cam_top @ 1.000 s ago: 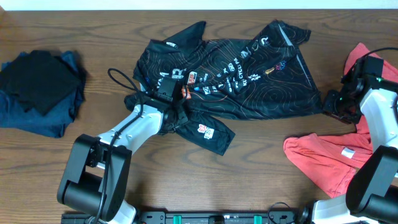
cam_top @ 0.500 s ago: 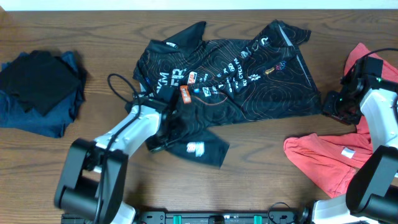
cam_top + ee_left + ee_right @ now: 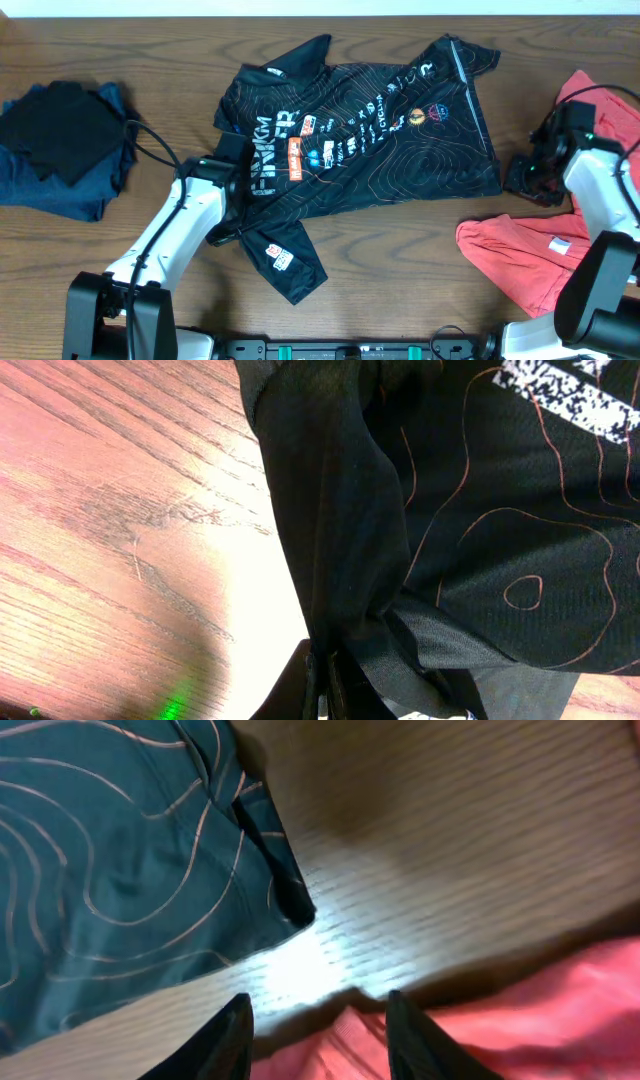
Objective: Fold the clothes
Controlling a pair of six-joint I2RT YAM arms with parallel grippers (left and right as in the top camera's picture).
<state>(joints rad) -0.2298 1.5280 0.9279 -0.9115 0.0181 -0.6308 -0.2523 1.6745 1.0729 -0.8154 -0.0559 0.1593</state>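
While the left tool [image 3: 322,682] sits clamped on the black jersey [image 3: 390,140], its cloth spreading away over the bench [image 3: 420,270], best pull low and steady, with the right tool [image 3: 318,1030], jaws apart and empty, just beside the hem corner.

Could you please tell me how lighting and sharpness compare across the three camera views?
Overhead: even light, sharp, prints on the black jersey legible. Left wrist: a blown-out glare patch on the table beside the fabric, a green glow at lower left. Right wrist: glare on the wood between jersey and coral-red shirt, the jersey tinted teal, the right tool dark and soft.
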